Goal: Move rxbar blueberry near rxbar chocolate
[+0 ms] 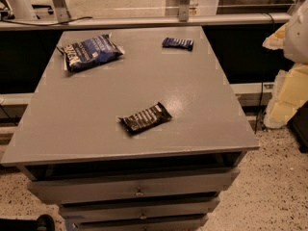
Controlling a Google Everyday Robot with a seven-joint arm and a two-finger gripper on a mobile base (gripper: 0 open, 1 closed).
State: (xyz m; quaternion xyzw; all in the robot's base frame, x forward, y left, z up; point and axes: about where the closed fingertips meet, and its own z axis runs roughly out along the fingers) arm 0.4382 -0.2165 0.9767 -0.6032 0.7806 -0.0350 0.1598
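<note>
Tool at the right edge, open and empty, small flat dark-blue rxbar blueberry (177,43) with pale lettering

Off the far right corner of the grey table (202,90), a slice of what looks like the robot's arm (299,35) shows: a smooth, rounded shell, off-white with a grey shade along its lower curve. The gripper is in view beside the table

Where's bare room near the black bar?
Grey tabletop lies bare round the black bar wrapper, widest on its left and toward the small dark-blue bar wrapper behind. The puffy blue chip bag crowds only the back-left corner. The gripper is in view at the right edge.
</note>
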